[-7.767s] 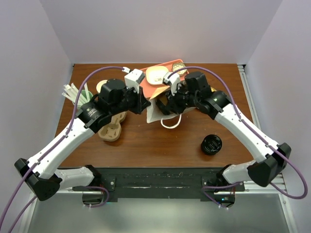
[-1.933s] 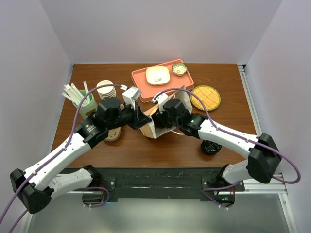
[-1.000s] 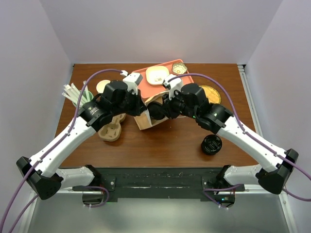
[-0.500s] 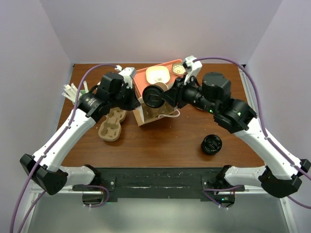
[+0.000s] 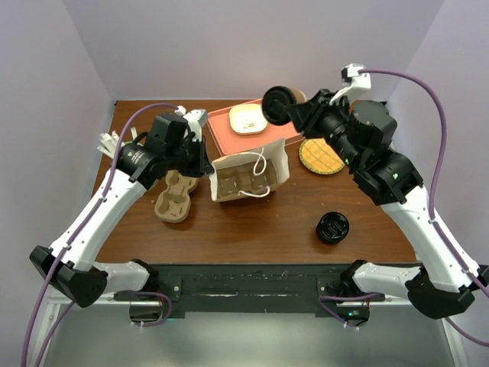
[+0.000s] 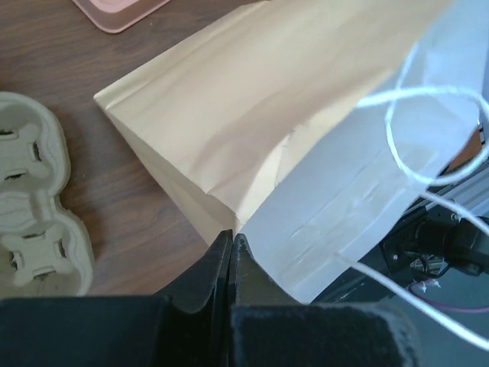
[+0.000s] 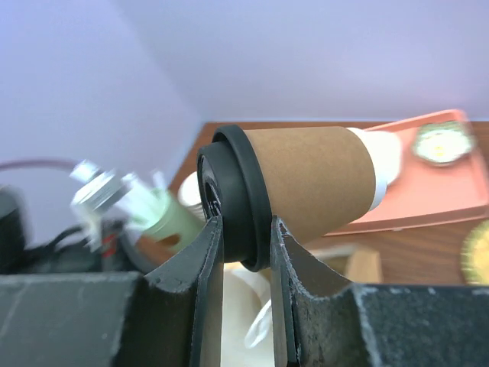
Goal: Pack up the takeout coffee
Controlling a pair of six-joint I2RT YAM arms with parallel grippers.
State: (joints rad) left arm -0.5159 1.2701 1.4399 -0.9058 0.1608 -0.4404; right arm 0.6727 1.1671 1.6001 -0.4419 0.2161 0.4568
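Above the tray's (image 5: 225,136) far edge, the right gripper (image 7: 241,229) is clamping the takeout coffee (image 7: 309,180) by its black lid rim. The cup is lying sideways with its long axis near level. The brown paper bag (image 5: 275,164) is sitting below, nearer and leftward. The left gripper (image 6: 231,245) is pinching its edge shut. Brown sleeve, white base showing.

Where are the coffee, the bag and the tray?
coffee (image 7: 313,183): right wrist view, brown sleeve
bag (image 6: 252,99): left wrist view, tan side
tray (image 5: 228,136): top view, bare left part
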